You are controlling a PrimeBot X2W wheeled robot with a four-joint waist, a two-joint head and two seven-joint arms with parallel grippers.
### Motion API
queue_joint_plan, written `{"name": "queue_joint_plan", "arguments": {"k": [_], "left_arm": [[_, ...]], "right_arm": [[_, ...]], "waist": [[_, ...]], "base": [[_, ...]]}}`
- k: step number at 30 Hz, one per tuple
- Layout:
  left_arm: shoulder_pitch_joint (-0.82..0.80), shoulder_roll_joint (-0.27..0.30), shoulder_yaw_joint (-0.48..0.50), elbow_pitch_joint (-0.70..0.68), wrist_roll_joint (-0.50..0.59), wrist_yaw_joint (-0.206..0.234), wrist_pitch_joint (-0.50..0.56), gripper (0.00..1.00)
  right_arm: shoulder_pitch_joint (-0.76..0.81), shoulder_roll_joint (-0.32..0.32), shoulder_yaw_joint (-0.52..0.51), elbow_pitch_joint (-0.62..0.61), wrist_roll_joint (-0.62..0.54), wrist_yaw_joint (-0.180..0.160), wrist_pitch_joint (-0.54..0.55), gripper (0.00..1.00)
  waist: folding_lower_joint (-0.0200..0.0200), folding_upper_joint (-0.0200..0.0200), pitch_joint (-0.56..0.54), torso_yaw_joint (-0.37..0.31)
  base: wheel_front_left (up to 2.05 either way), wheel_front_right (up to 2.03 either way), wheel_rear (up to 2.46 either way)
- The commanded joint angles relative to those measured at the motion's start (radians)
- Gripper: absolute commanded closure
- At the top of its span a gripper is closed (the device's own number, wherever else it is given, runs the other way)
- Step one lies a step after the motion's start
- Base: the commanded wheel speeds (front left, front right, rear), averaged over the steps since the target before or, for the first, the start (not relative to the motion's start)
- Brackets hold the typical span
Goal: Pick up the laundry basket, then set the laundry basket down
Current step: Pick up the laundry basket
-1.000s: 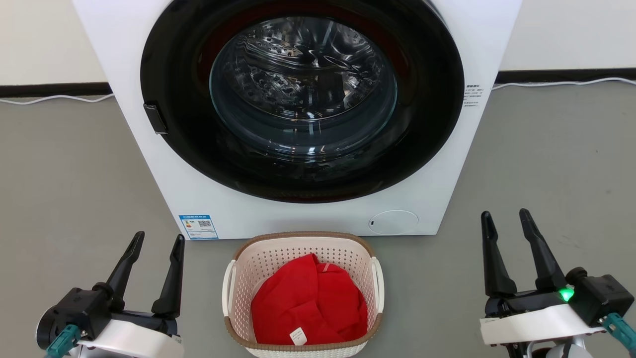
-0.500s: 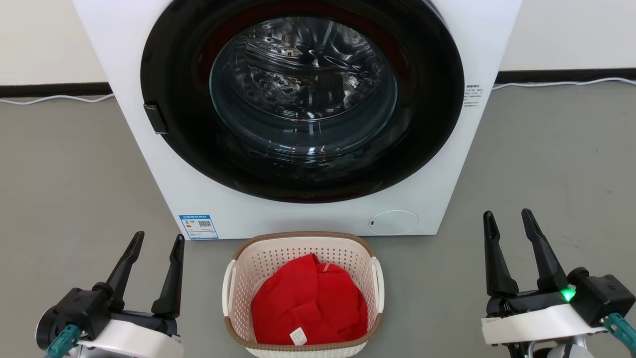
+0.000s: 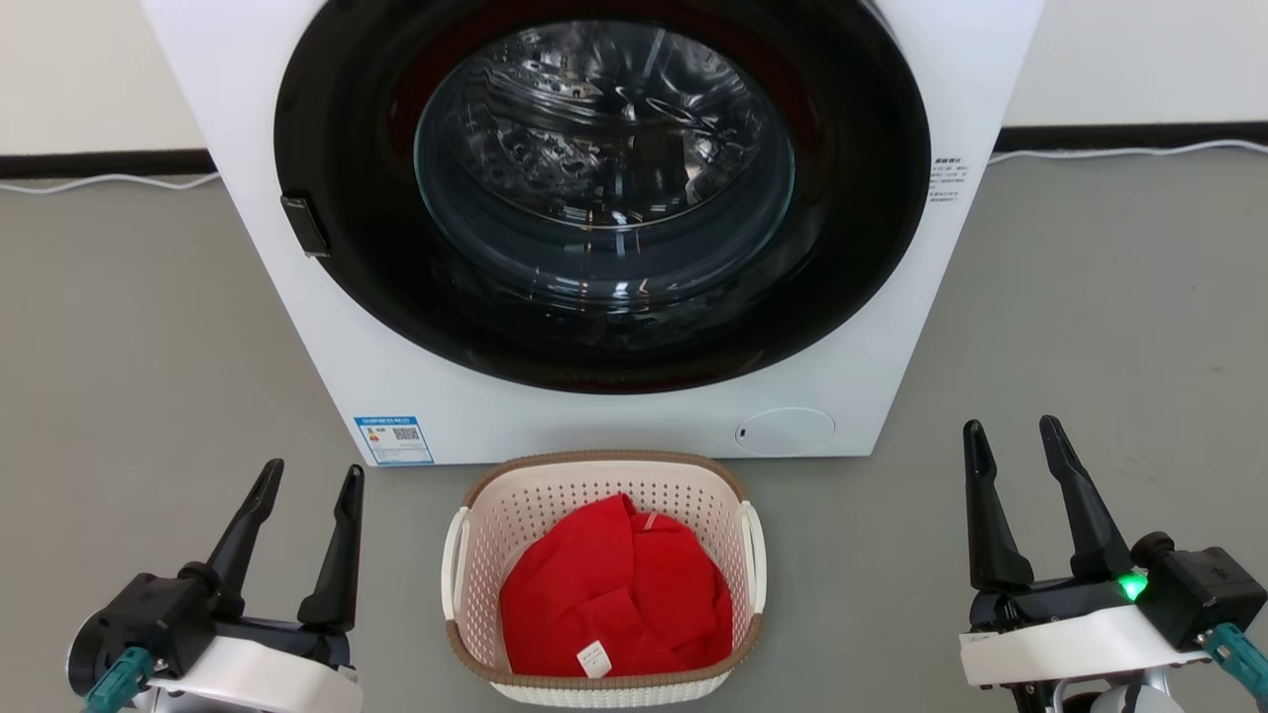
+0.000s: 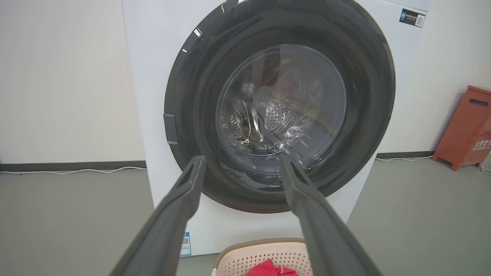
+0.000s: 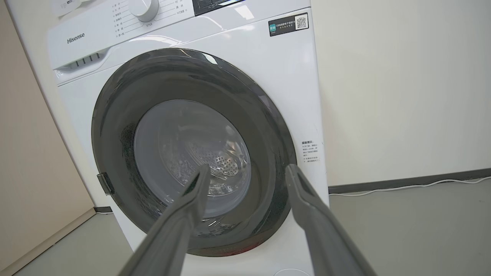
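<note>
Jaws, left and right, stood apart, empty; basket (image 3: 594, 492) sat on the floor (image 3: 149, 347) between them, before the washer (image 3: 297, 327). Judged light, stiff plastic, red cloth (image 3: 614, 594) inside; your best hold looked to be the side handles (image 3: 454, 564).

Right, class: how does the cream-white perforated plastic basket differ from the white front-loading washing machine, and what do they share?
The basket is far smaller than the washing machine. The basket's walls are perforated under a brown woven-look rim; the machine's panels are smooth. The basket is open-topped and holds a red cloth; the machine's round glass door is shut. Shared: both are pale and stand on the grey floor.
</note>
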Motion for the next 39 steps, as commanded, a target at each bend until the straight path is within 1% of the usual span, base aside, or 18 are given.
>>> {"name": "queue_joint_plan", "arguments": {"k": [1,7,19,27,39], "left_arm": [[-0.037,0.025,0.041,-0.031,-0.013,-0.001,-0.006,0.00],[-0.042,0.046,0.046,-0.044,-0.043,-0.001,-0.006,0.00],[-0.063,0.105,0.056,-0.062,-0.110,-0.001,-0.006,0.00],[-0.098,0.154,0.055,-0.070,-0.153,-0.001,-0.006,0.00],[-0.184,0.235,0.019,-0.007,-0.222,-0.001,-0.006,0.00]], "right_arm": [[-0.023,-0.008,0.026,-0.029,-0.004,0.007,-0.011,0.00],[-0.026,-0.008,0.030,-0.038,0.001,0.007,-0.011,0.00],[-0.046,-0.008,0.045,-0.042,0.000,0.007,-0.011,0.00],[-0.071,-0.008,0.056,-0.051,0.008,0.007,-0.011,0.00],[-0.148,-0.008,0.064,-0.007,0.014,0.007,-0.011,0.00]], "waist": [[0.0000,0.0000,0.008,0.000],[0.0000,0.0000,0.049,-0.004],[0.0000,0.0000,0.159,-0.020],[0.0000,0.0000,0.255,-0.030],[0.0000,0.0000,0.391,-0.034]], "base": [[0.00,0.00,0.00],[0.00,0.00,0.00],[0.00,0.00,0.00],[0.00,0.00,0.00],[0.00,0.00,0.00]]}}
